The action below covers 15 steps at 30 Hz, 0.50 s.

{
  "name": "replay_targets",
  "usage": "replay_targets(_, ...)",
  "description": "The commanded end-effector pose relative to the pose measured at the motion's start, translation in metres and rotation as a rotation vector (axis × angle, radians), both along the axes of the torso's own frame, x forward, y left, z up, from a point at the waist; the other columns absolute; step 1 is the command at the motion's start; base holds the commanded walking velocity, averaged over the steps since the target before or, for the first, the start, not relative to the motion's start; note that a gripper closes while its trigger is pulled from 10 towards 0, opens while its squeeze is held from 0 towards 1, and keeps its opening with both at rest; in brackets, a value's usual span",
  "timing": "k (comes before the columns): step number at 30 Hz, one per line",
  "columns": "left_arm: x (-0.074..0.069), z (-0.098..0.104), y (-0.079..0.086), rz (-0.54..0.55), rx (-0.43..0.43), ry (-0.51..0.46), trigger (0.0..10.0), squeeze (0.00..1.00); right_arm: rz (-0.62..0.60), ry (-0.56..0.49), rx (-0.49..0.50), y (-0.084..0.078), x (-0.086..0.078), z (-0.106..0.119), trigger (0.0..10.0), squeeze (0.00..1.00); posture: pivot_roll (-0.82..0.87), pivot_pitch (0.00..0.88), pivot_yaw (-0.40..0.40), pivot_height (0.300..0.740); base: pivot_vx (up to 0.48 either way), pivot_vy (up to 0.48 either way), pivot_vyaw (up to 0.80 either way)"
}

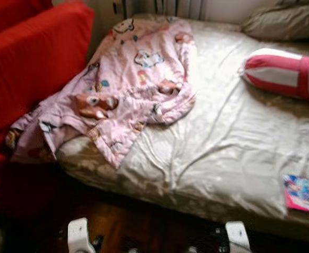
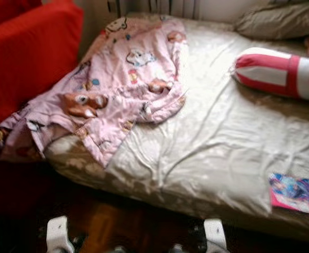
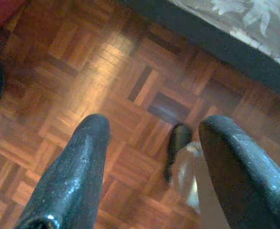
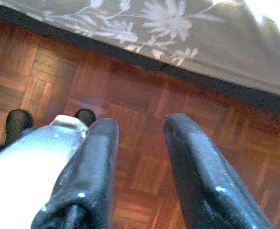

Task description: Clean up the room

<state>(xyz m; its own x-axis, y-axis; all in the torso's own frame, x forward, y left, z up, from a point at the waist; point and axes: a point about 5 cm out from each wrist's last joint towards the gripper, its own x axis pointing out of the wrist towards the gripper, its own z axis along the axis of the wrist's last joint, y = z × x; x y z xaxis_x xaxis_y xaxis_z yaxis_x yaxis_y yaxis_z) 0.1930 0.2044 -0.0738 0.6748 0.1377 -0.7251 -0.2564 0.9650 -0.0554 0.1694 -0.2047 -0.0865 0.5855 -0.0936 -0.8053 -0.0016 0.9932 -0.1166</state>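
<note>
Pink cartoon-print blanket (image 1: 130, 84) lay crumpled at ten o'clock on the bed (image 1: 233, 153), spilling over its edge toward a red sofa (image 1: 33, 68). It looked soft, light and floppy, best pinched at a raised fold. Left gripper (image 3: 151, 157) and right gripper (image 4: 140, 157) hung over the wood floor (image 3: 82, 81), jaws apart and empty.

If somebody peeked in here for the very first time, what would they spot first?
Probably the pink blanket with cartoon animals, lying rumpled over the left side of the bed and hanging off its near corner. Next, the big red sofa right beside it on the left, and the red-and-white striped cushion on the bed's right side. A colourful book lies near the bed's front right edge.
</note>
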Motion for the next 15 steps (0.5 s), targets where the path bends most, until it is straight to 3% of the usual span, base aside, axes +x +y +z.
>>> replay_targets(1,-0.008,-0.0033,0.0059,0.007,0.013,0.029,10.0,0.0,0.0,0.045,0.007,0.0042,-0.0122,-0.0062,10.0,0.0,0.08,0.187,-0.015,0.74,0.0,0.48,0.0)
replay_targets(15,-0.0096,-0.0041,0.0055,0.003,0.014,0.03,10.0,0.0,0.007,0.058,0.01,0.0066,-0.017,-0.0085,10.0,0.0,0.08,0.176,-0.015,0.74,0.0,0.452,0.0)
